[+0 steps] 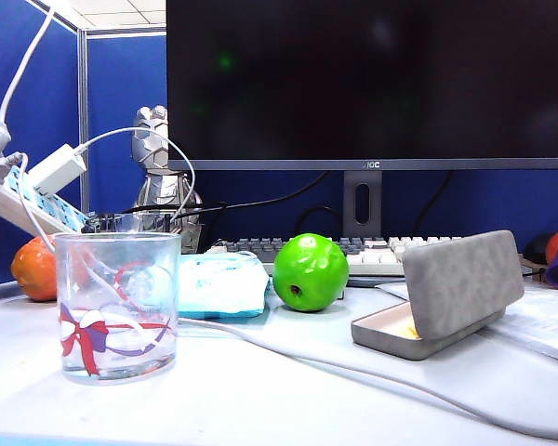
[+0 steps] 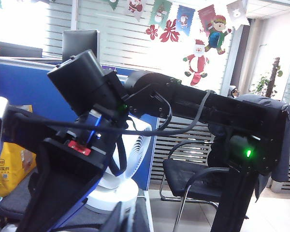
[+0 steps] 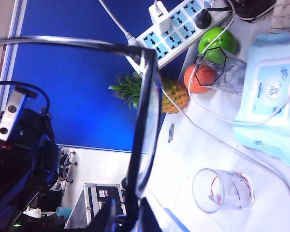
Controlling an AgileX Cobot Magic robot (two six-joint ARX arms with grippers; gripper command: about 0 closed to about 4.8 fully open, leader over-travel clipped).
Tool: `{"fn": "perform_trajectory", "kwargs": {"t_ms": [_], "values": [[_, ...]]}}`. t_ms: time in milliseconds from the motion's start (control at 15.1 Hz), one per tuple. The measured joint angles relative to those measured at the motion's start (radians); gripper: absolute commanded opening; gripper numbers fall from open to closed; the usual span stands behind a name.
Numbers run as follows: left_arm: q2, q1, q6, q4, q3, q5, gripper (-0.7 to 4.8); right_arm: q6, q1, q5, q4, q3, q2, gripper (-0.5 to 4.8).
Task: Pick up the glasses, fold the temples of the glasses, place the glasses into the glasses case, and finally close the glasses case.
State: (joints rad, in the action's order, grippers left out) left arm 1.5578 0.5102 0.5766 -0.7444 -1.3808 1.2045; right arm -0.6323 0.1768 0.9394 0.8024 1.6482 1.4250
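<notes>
The glasses [image 3: 144,121], thin and black-framed, hang in the air in the right wrist view. One temple [image 3: 63,42] is unfolded and runs out to the side. My right gripper [image 3: 128,220] is shut on the lower rim of the frame, which sits between its two fingers. In the left wrist view my left gripper [image 2: 127,218] is shut with nothing held, raised and facing the other black arm [image 2: 183,101]. The grey glasses case [image 1: 463,279] lies open at the right of the table, lid tilted up. The exterior view shows no gripper and no glasses.
A clear drinking glass [image 1: 118,307] with a ribbon print stands front left. Behind it lie a light-blue tissue pack [image 1: 221,283], a green apple [image 1: 310,271], an orange [image 1: 34,269] and a keyboard [image 1: 372,253] under a monitor. A white cable [image 1: 353,370] crosses the table.
</notes>
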Motion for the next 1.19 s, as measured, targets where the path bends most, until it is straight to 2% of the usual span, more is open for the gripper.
{"fn": "perform_trajectory", "kwargs": {"t_ms": [265,331,530,597,795,1193], "values": [[0.0,0.012,0.0,0.0,0.0,0.0,-0.06,-0.003,0.0,-0.001,0.0,0.0,0.001,0.75],[0.0,0.012,0.0,0.0,0.0,0.0,-0.06,-0.003,0.0,-0.001,0.0,0.0,0.001,-0.06],[0.002,0.014,0.0,0.005,0.0,0.008,0.05,-0.009,0.001,0.0,-0.004,0.0,0.0,-0.06],[0.002,0.014,0.0,0.005,0.0,0.008,0.95,-0.01,0.002,0.0,-0.003,0.0,0.001,-0.06],[0.001,0.011,0.0,0.0,0.0,0.001,1.89,-0.007,0.0,-0.003,0.0,0.0,0.001,-0.06],[0.001,0.011,0.0,0.0,0.0,-0.011,1.87,0.0,-0.004,-0.003,-0.056,0.0,-0.015,-0.06]]}}
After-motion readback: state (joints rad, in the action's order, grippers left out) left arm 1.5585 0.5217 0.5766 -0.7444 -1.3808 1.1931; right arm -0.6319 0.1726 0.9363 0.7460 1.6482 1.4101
